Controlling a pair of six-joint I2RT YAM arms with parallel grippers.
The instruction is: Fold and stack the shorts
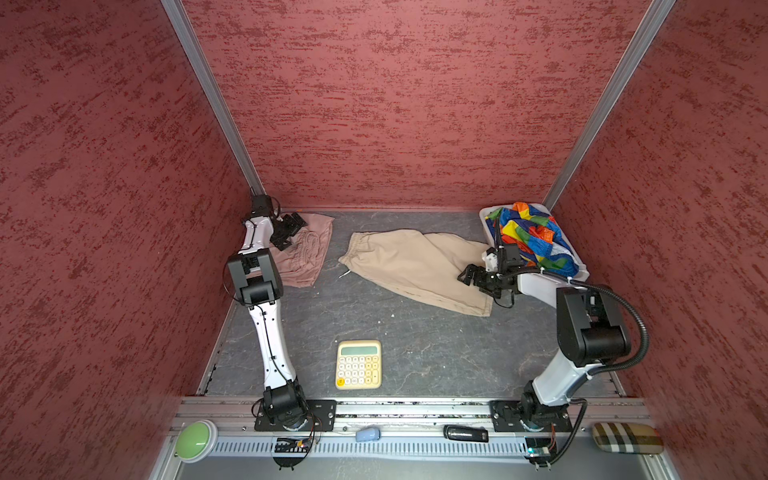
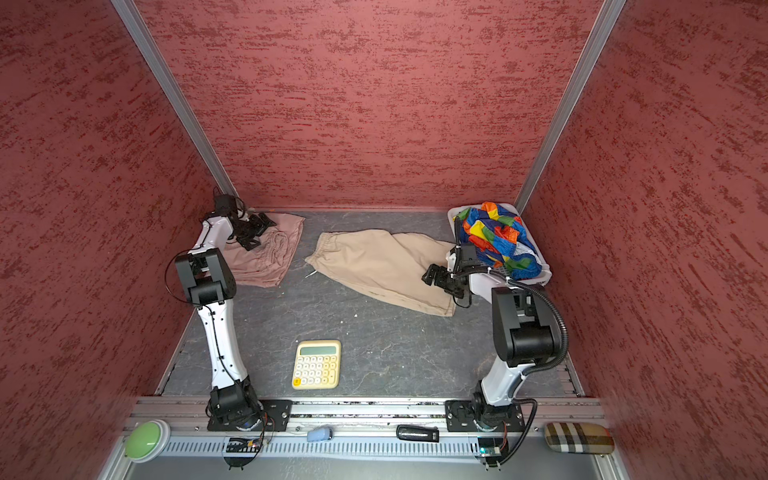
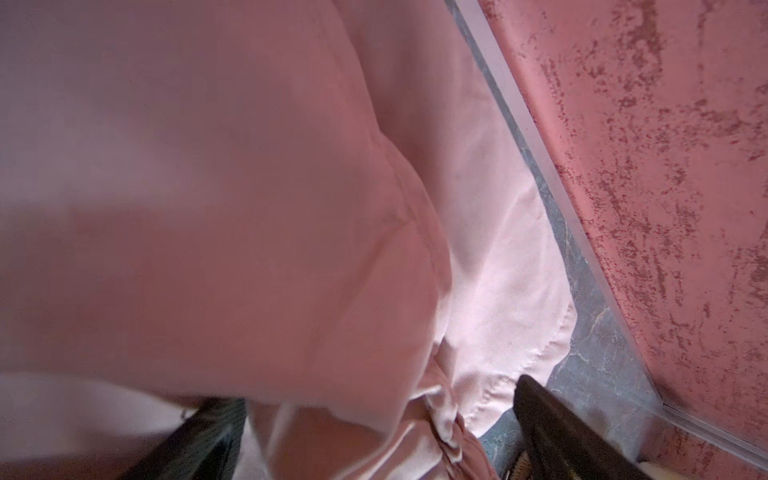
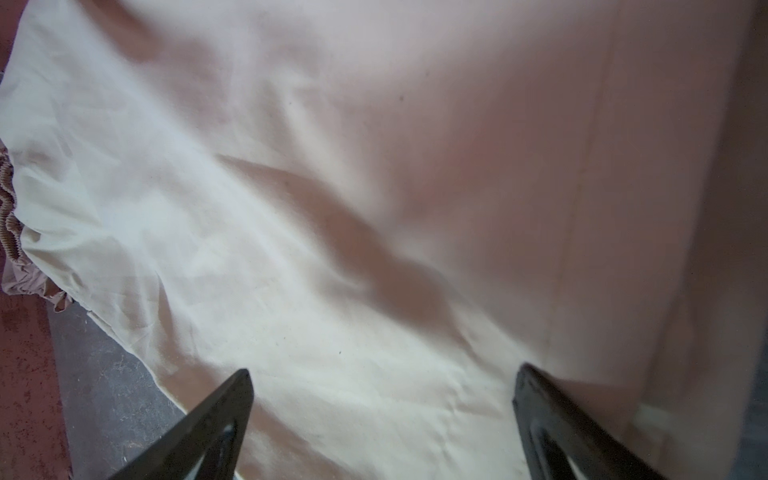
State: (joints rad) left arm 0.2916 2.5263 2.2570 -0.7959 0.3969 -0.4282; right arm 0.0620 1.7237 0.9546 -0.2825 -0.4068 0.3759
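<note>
In a top view: tan shorts [image 1: 415,266] flat, just beside basket [image 1: 483,215]; rainbow shorts [image 1: 528,237] inside it; pink shorts [image 1: 305,249] well apart from it.
Left wrist: my left gripper [image 3: 380,432] wide over pink.
Right wrist: my right gripper [image 4: 384,395] wide over tan. Pinching one layer only would skew the fold.

You see dusty pink shorts [image 1: 307,257], plain beige shorts [image 1: 415,262] with a white drawstring [image 1: 344,274], and shiny shorts [image 1: 530,235] colour-blocked in blue, yellow, green, red and orange, heaped inside a white basket [image 1: 484,214]. Your tabletop [image 1: 415,340] is dark grey with pale marble-like veins, and the walls [image 1: 395,104] are dusty rose, mottled with darker red flecks. You also have a pale yellow calculator [image 1: 358,365] with a greenish display, a green dome button [image 1: 194,440] on a white base, and a case [image 1: 626,438] checked in beige, black and white.
</note>
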